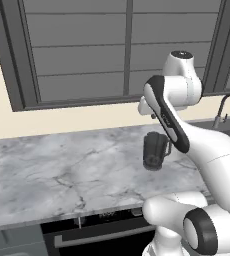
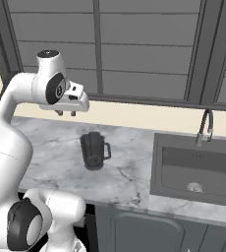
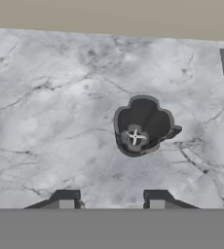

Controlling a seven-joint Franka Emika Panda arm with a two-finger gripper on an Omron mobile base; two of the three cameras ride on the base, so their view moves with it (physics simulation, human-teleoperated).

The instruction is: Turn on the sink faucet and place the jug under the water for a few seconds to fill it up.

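No legible writing; pincer [image 2: 66, 113] hangs part-open, empty, above the upright jug [image 2: 94, 150], seemingly apart

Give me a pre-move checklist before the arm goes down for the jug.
1. Jug upright on the counter: ok.
2. Gripper above the jug, apart from it, holding nothing: ok.
3. Jaws parted enough for the jug: cannot tell.
4. Jug handle pointing toward the sink: ok.
5. Water running from the sink faucet: not ok, no stream seen.
6. Basin free to receive the jug: ok.
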